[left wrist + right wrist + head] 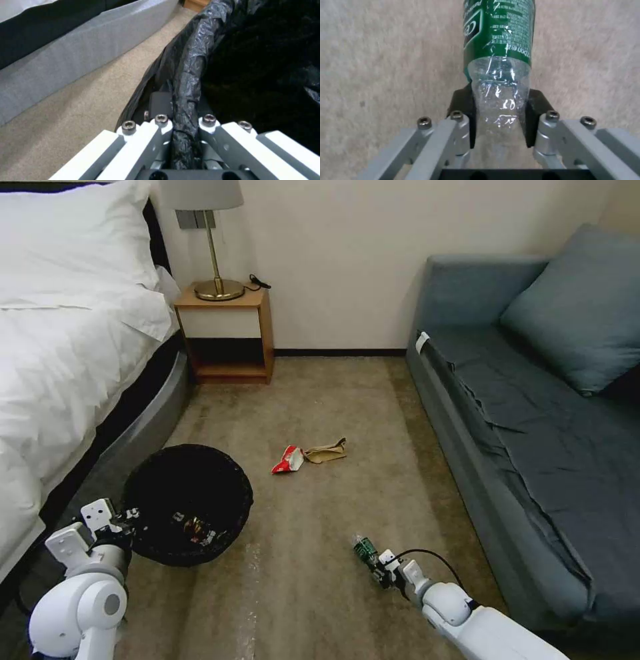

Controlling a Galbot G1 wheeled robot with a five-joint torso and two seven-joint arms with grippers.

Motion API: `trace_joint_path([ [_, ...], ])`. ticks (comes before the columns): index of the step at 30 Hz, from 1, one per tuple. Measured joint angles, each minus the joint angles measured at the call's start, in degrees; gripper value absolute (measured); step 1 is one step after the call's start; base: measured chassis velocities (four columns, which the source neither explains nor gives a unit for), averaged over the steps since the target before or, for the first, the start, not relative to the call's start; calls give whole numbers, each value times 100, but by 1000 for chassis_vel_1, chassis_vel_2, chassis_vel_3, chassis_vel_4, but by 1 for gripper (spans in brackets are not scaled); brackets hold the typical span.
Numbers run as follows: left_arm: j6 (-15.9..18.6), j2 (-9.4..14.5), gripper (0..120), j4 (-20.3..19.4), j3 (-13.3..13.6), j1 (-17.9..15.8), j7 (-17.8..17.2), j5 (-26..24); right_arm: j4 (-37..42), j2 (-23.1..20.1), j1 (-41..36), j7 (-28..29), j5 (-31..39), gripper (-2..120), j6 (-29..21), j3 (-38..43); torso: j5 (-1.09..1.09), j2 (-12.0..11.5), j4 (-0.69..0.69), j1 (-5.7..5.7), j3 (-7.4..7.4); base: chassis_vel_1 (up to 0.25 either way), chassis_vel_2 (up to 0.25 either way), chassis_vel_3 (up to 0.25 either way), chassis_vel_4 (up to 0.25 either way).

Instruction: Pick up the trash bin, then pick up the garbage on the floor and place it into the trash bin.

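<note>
You are losing the bottle's [498, 50] cap end past the frame edge in the right wrist view, the scraps lying inside the trash bin [189, 503] are reading too small to identify (head view), and the bag is hiding its rim.

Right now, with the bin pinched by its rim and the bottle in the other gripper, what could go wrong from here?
1. The left gripper clamps only the thin bagged rim of the trash bin; the liner could slip, or the bin could tilt.
2. The right gripper pinches the clear, crushed part of the bottle, which may squirm out in transit.
3. The red-white wrapper and brown paper lie on the carpet ahead and could be run over.
</note>
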Motion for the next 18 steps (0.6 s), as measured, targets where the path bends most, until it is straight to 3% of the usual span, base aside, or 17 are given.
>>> trace_joint_path([
  [6, 0, 7, 3, 8, -1, 16, 0, 15, 722, -161, -58, 122, 223, 23, 168, 254, 0, 0, 0, 0, 0, 0, 0, 0, 0],
  [12, 0, 31, 3, -24, -3, 25, 0, 17, 2402, -396, 107, 419, 852, 23, 150, 458, -2, 0, -1, 0, 0, 0, 0, 0, 0],
  [15, 9, 13, 3, -70, 29, 32, -4, 33, 3589, -329, 603, 871, 1505, 23, 23, 146, -4, 0, 1, 0, 0, 0, 0, 0, 0],
  [18, 20, -9, 3, -103, 67, 36, -6, 59, 3904, -157, 1012, 1257, 1797, 23, 24, -298, -2, 0, 1, 0, 0, 0, 0, 0, 0],
])
